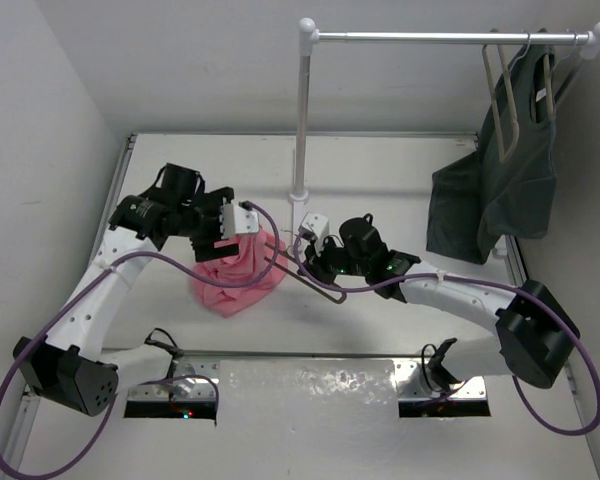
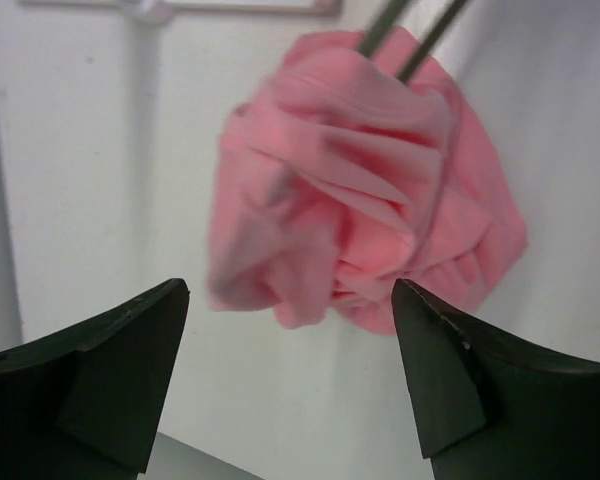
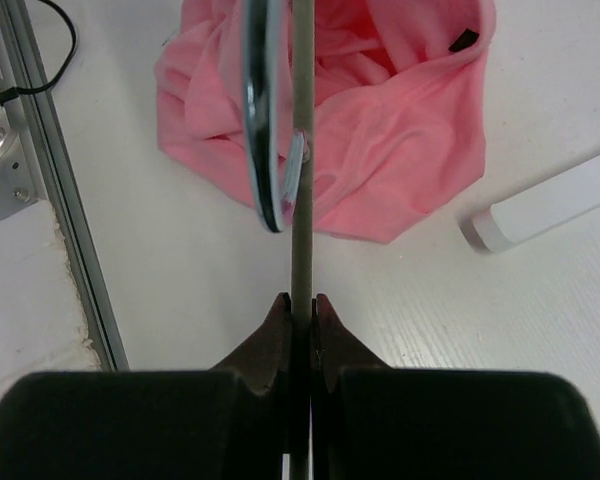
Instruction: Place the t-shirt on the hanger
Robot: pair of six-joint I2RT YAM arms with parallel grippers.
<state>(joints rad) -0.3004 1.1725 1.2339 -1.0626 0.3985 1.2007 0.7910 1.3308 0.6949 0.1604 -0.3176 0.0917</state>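
Note:
The salmon-pink t-shirt (image 1: 237,272) lies crumpled on the table between the arms. It also shows in the left wrist view (image 2: 365,190) and the right wrist view (image 3: 390,120). The taupe-grey hanger (image 1: 315,284) runs from my right gripper into the shirt. Its bar (image 3: 302,150) and silver hook (image 3: 265,130) show in the right wrist view. Two of its thin bars (image 2: 410,30) enter the shirt in the left wrist view. My right gripper (image 3: 302,300) is shut on the hanger bar. My left gripper (image 2: 292,290) is open and empty, just short of the shirt.
A white clothes rail (image 1: 450,38) on a post (image 1: 303,120) stands at the back. A dark grey-green garment (image 1: 500,180) hangs on a pale hanger (image 1: 504,95) at its right end. A white tube (image 3: 550,205) lies right of the shirt. A metal frame rail (image 3: 55,190) runs at the left.

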